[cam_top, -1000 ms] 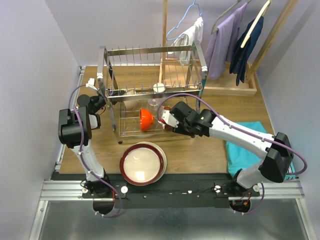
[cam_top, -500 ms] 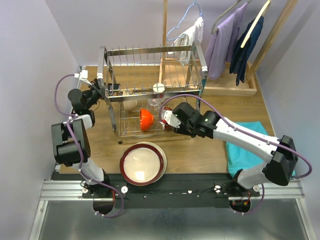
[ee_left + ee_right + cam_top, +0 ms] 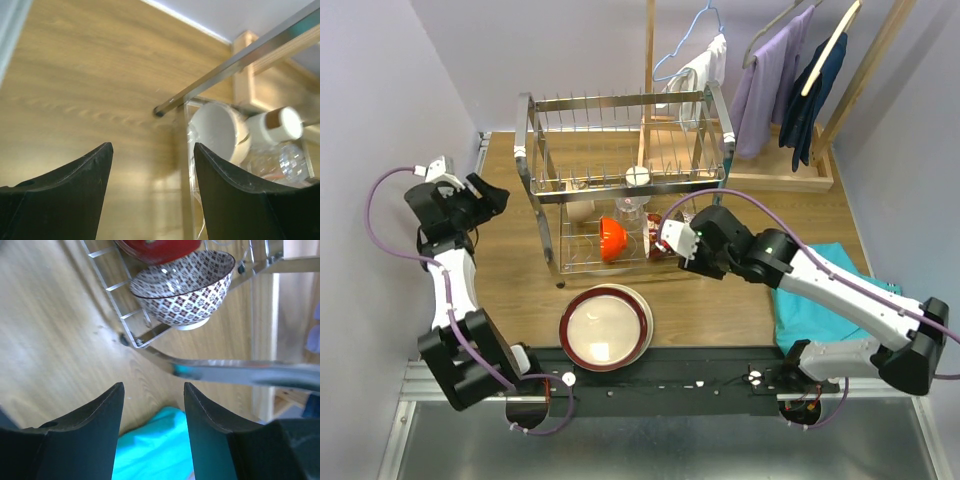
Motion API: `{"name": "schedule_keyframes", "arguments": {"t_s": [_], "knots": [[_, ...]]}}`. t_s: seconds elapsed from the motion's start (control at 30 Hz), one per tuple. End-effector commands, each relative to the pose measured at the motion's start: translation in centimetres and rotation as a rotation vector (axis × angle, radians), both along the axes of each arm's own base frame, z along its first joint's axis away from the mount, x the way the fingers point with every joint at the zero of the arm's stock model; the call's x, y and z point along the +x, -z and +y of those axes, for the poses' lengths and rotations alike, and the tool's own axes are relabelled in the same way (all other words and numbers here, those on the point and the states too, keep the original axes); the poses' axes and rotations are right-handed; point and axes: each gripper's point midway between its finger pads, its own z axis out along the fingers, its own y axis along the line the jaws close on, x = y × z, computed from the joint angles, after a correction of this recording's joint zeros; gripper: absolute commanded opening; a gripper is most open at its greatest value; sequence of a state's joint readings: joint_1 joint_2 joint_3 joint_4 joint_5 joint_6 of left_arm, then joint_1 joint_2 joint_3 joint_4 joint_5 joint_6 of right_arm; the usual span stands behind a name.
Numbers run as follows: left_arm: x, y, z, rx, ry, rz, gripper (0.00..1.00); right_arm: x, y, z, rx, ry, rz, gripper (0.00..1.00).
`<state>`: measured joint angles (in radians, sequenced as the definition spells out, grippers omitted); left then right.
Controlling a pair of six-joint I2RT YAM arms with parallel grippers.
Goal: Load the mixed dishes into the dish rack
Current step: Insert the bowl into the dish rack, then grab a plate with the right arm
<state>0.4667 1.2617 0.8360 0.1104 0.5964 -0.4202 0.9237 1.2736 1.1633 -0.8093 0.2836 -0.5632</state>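
- Up top: spotting dish rack (image 3: 620, 99) mid-table, orange bowl (image 3: 611, 236) in lower tier, plate stack (image 3: 605, 327) out front.
- Left wrist: left gripper (image 3: 152, 150) spread, empty; beige cup (image 3: 217, 131) on its side in rack.
- Right wrist: right gripper (image 3: 153, 387) spread, empty; dark-patterned bowl (image 3: 185, 287) in rack corner.

Dish rack (image 3: 620, 99): one. Bowls: three — orange bowl (image 3: 611, 237), red bowl, dark-patterned bowl (image 3: 185, 290). Beige cup (image 3: 217, 131): one. Clear glass (image 3: 286, 162): one. Plate stack (image 3: 605, 332): one, plates in it uncountable. Teal cloth (image 3: 152, 452): one. Hanging garments (image 3: 765, 85): three.
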Motion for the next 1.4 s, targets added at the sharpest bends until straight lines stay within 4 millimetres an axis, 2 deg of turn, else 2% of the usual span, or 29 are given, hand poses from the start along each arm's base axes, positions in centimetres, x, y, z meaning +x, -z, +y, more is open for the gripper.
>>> {"name": "schedule_keyframes", "arguments": {"t_s": [0.0,0.1,0.17,0.2,0.23,0.27,0.3,0.33,0.4,0.43,0.47,0.5,0.53,0.57,0.67,0.73,0.77,0.8,0.83,0.87,0.9,0.93,1.0,1.03,1.1,1.13,1.17,1.27,1.37], "knots": [[-6.1,3.3,0.7,0.082,0.011,0.261,0.74,-4.3,-0.6,1.2,0.199,-0.031,0.163,0.59],[-8.3,2.7,-0.6,0.097,0.075,0.282,0.70,-6.0,-1.1,2.5,0.338,-0.017,0.232,0.59],[-9.1,1.7,-1.5,0.114,0.111,0.264,0.62,-7.0,-2.2,3.5,0.443,-0.030,0.265,0.59],[-10.0,2.0,-2.0,0.122,0.143,0.286,0.58,-6.9,-3.1,4.4,0.507,-0.051,0.246,0.59],[-10.4,1.4,-2.5,0.145,0.175,0.274,0.36,-7.3,-3.2,4.5,0.545,-0.060,0.248,0.58],[-11.1,0.7,-3.0,0.173,0.200,0.257,0.20,-7.5,-3.5,4.8,0.580,-0.076,0.247,0.57],[-12.5,1.1,-3.8,0.209,0.259,0.279,0.02,-7.3,-4.2,5.3,0.623,-0.082,0.225,0.56],[-13.4,0.7,-4.8,0.220,0.315,0.262,0.00,-7.2,-4.1,5.3,0.659,-0.030,0.242,0.56],[-15.2,-1.0,-6.8,0.302,0.439,0.184,0.00,-6.9,-4.2,5.5,0.716,0.050,0.260,0.58],[-17.2,-0.7,-7.9,0.374,0.547,0.180,0.11,-7.3,-4.0,5.9,0.775,0.138,0.329,0.59],[-18.2,-2.2,-9.1,0.437,0.626,0.108,0.25,-7.7,-3.1,6.2,0.795,0.180,0.387,0.61],[-20.1,-2.3,-10.6,0.387,0.683,0.124,0.37,-7.9,-3.1,6.8,0.840,0.208,0.429,0.65],[-21.0,-2.6,-11.2,0.394,0.713,0.118,0.48,-8.3,-2.9,7.3,0.879,0.242,0.496,0.66],[-21.8,-3.6,-11.9,0.510,0.808,0.026,0.64,-8.9,-2.6,7.8,0.897,0.231,0.551,0.66],[-23.5,-4.1,-13.9,0.565,0.867,-0.050,0.82,-9.5,-1.2,8.9,0.963,0.240,0.629,0.66],[-24.5,-3.9,-15.6,0.575,0.978,-0.098,0.82,-10.2,0.3,9.9,1.008,0.264,0.724,0.66],[-24.8,-3.6,-16.1,0.574,1.021,-0.104,0.78,-10.8,1.0,10.3,1.014,0.273,0.778,0.66],[-25.0,-3.6,-16.4,0.578,1.051,-0.113,0.75,-10.8,1.2,10.7,1.039,0.276,0.797,0.65],[-25.1,-3.5,-16.6,0.579,1.075,-0.112,0.74,-11.2,3.0,10.6,1.024,0.325,0.843,0.65],[-25.1,-3.4,-16.7,0.597,1.104,-0.111,0.73,-11.4,3.4,10.7,1.032,0.325,0.861,0.65],[-25.1,-3.3,-16.5,0.641,1.119,-0.117,0.72,-11.1,3.1,11.2,1.064,0.321,0.857,0.65],[-25.0,-2.9,-15.6,0.711,1.114,-0.083,0.70,-11.4,4.0,11.4,1.061,0.367,0.896,0.65],[-24.4,-3.6,-14.4,0.814,1.055,-0.071,0.67,-11.4,3.8,12.5,1.094,0.360,0.883,0.64],[-22.8,-4.4,-13.4,0.798,0.921,-0.041,0.66,-12.2,3.9,13.1,1.089,0.358,0.885,0.64],[-21.3,-4.0,-9.1,0.885,0.611,0.083,0.72,-11.5,4.5,13.9,1.110,0.407,0.844,0.64],[-19.5,-5.5,-7.2,0.862,0.402,0.069,0.75,-11.9,5.0,14.4,1.106,0.444,0.873,0.63],[-19.8,-4.8,-4.5,0.901,0.247,0.148,0.77,-11.7,5.8,14.9,1.092,0.477,0.882,0.62],[-21.0,-3.2,-3.8,0.845,0.180,0.231,0.73,-11.4,7.1,15.5,1.065,0.583,0.879,0.57],[-22.0,-2.5,-3.0,0.822,0.083,0.245,0.74,-10.7,9.4,14.9,0.990,0.747,0.857,0.55]]}}
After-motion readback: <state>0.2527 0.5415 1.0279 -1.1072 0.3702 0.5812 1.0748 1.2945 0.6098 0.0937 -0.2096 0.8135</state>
